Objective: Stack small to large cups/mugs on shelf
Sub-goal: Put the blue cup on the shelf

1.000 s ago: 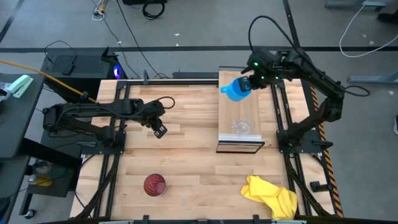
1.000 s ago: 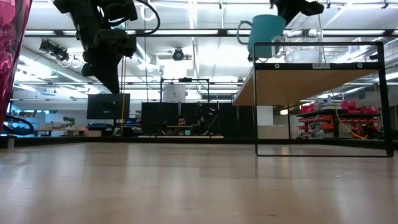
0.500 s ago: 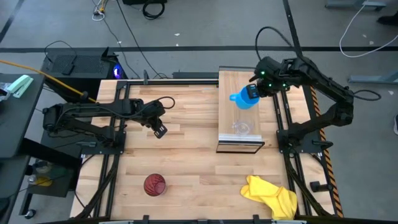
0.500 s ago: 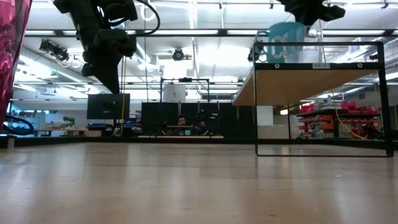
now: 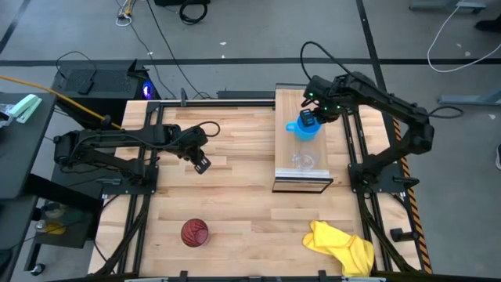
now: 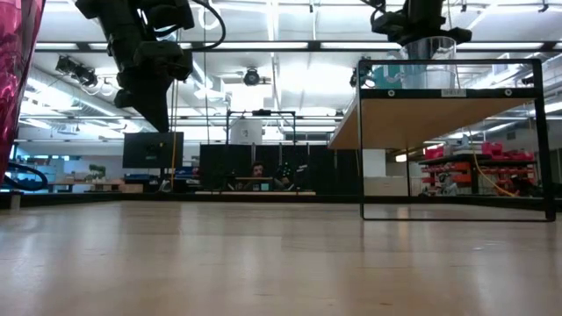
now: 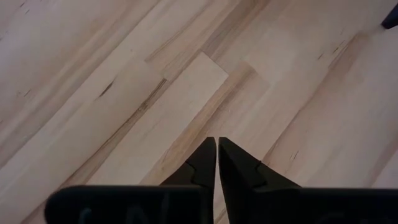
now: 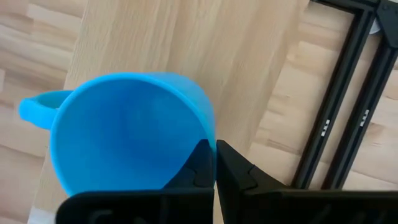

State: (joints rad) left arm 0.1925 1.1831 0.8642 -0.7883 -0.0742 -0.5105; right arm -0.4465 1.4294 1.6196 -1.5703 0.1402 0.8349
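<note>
The bright blue mug is upright over the far half of the light wood shelf, with its handle toward the table's left. My right gripper is shut on it. The small clear cup stands on the shelf nearer the front end. In the low view the cup hides most of the mug. The dark red tumbler stands on the table near the front left. My left gripper is shut and empty above the table's left half. My right gripper holds the mug by its rim on the side away from the handle, with one finger inside the mug and one outside. The fingers come from above, pointing down. The mug stays upright; I cannot tell whether its base touches the shelf.
A yellow cloth lies at the table's front right. The shelf's dark frame stands up from the table. In the low view the red tumbler stands close at the left.
My right gripper has carried the blue mug from above the shelf's far half toward the table's near edge and down, closer to the clear cup. The mug has stayed upright.
</note>
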